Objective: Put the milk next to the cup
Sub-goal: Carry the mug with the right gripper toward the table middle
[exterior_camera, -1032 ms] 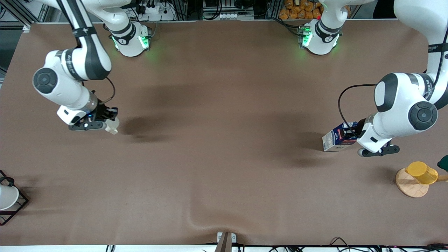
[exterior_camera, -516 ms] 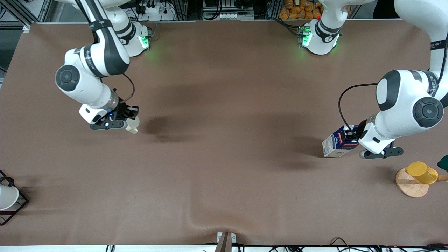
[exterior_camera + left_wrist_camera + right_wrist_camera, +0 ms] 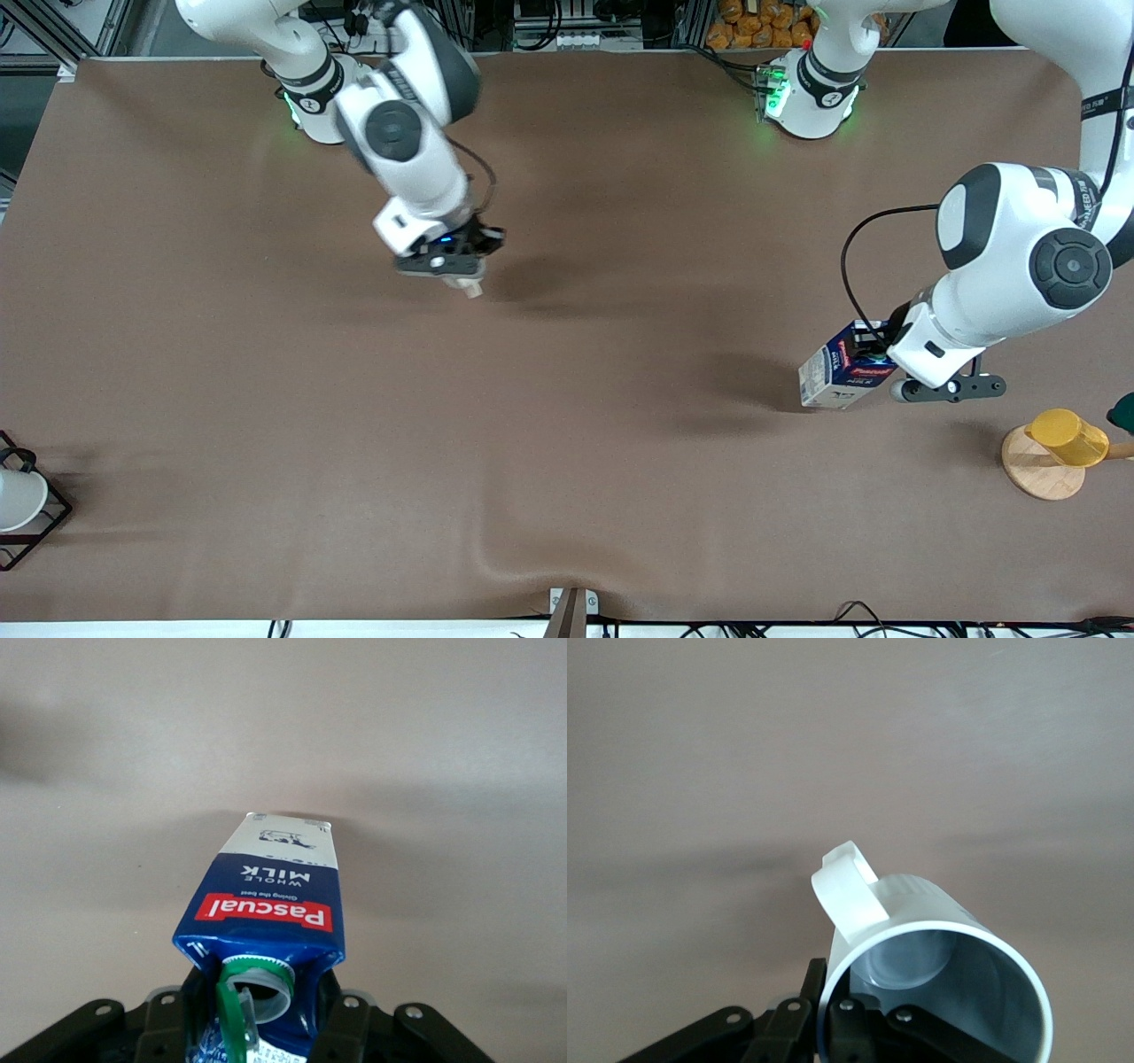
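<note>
Two arms: both are raised over the brown cloth-covered table point(image 3: 567, 425), each carrying one item.
Nearest, right arm's end: white cup point(image 3: 18, 498) in a black wire rack point(image 3: 40, 523) at the table's edge.
Nearest, left arm's end: yellow cup point(image 3: 1067, 437) on a round wooden disc point(image 3: 1036, 474).
Left gripper point(image 3: 873, 359): fingers pressed onto the top of the dark-blue gable-top milk carton point(image 3: 270, 904), beside its green round cap point(image 3: 252, 979).
Milk carton position: held tilted in the air over bare cloth, toward the left arm's end.
Right gripper point(image 3: 461, 266): pinching the rim of the off-white cylindrical mug point(image 3: 921, 966) with a side handle.
Mug position: held tilted over bare cloth near the table's middle, well apart from the carton.
</note>
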Motion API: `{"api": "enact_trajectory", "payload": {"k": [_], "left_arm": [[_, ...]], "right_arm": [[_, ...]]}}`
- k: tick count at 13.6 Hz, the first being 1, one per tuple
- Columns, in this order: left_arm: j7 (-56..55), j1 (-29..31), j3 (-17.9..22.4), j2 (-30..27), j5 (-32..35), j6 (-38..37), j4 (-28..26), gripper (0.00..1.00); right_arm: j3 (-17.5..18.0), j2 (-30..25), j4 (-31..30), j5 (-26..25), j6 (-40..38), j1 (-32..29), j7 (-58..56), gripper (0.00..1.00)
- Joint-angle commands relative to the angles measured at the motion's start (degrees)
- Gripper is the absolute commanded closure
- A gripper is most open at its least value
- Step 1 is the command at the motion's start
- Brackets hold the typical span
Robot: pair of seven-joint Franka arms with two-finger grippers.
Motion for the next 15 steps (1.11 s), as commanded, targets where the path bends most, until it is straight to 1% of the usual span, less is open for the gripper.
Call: {"api": "enact_trajectory", "payload": {"k": [1,3,4,6,8,9,11,15], "left_arm": [[-2.40,-0.04,-1.70,-0.58,1.15,-1.31,0.98,0.61],[-2.76,-0.39,-1.97,-0.50,1.15,-1.22,1.68,0.61],[-2.76,-0.57,-1.97,-0.32,1.15,-1.22,2.12,0.60],[-2.76,-0.57,-1.97,-0.23,1.23,-1.22,2.21,0.60],[-2.50,-0.57,-1.88,0.20,1.32,-1.22,3.09,0.60],[-2.50,-0.57,-1.88,0.21,1.32,-1.22,3.18,0.60],[-2.67,-0.57,-1.97,0.21,1.23,-1.22,3.09,0.59],[-2.76,-0.83,-1.97,0.38,1.23,-0.70,3.18,0.59]], "right_arm": [[-0.81,10.62,11.25,0.69,-0.79,2.78,4.90,1.00],[-0.90,12.92,11.10,2.00,0.87,5.49,5.96,1.00],[-0.90,14.15,10.14,2.10,1.31,6.47,8.75,1.00],[-0.90,14.43,9.86,2.19,1.23,7.18,12.46,1.00],[-0.81,14.78,9.86,2.27,1.67,7.97,12.74,1.00],[-0.81,15.13,9.78,2.62,3.76,8.15,13.00,1.00],[-0.81,16.44,9.77,5.25,6.49,9.63,14.57,1.00],[-0.90,17.15,8.98,5.26,8.26,9.99,15.46,1.00]]}}
